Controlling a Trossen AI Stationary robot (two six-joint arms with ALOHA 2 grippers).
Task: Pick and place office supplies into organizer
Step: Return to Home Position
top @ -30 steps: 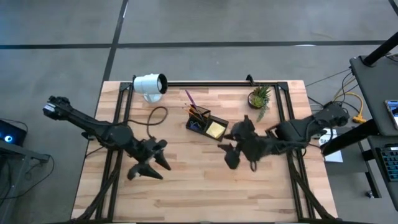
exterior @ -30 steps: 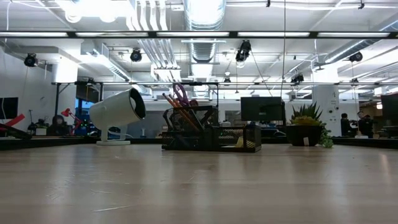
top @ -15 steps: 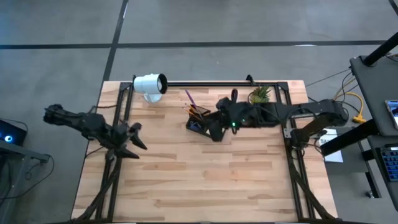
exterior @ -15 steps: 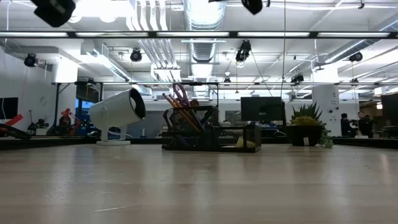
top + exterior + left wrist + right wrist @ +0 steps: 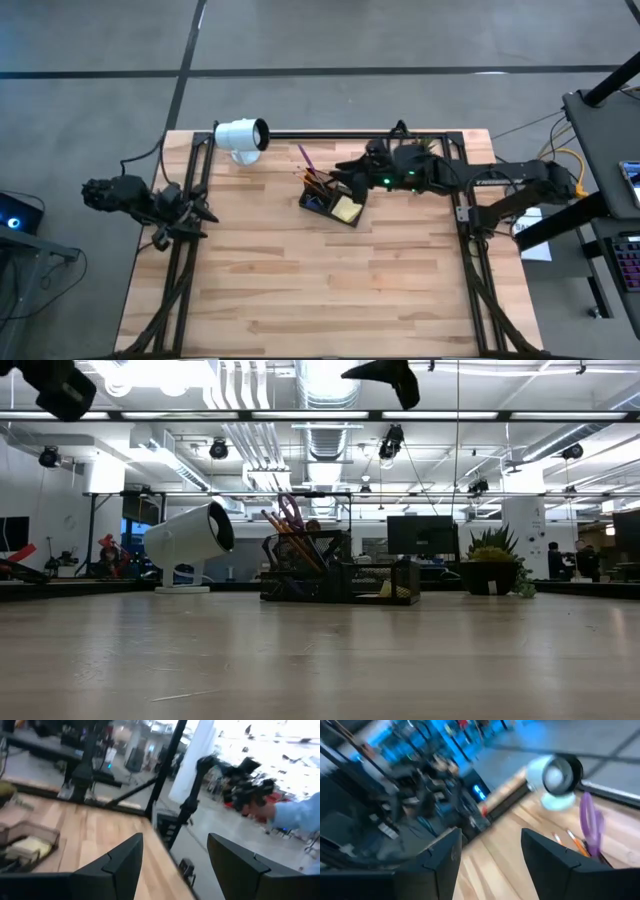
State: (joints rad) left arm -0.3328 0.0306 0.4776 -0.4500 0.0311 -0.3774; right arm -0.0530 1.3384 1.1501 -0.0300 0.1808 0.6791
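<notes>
Sticky pad (image 5: 347, 208) lies in the organizer (image 5: 322, 201), pens (image 5: 316, 178) (scissors (image 5: 290, 512) too) upright in its holder; nothing to carry, so left gripper (image 5: 195, 212), at the table (image 5: 300, 290) edge, and right gripper (image 5: 348, 170), over the organizer, hang fingers spread.

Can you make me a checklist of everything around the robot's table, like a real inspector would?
Surface: light wooden plank table.
Job's things: black mesh desk organizer at the back middle. A square yellow sticky-note pad lies inside it. Thin orange and black pens and purple-handled scissors stand in its tall section.
Clutter: white cylindrical lamp at the back left; small potted green plant at the back right.
Grippers: left pincer at the table's left edge, open, empty. Right pincer raised beside the organizer's back, open, empty.
Cables: yellow cable off the table's right side.
Surroundings: grey floor; a person's blue sleeve beyond the table.
</notes>
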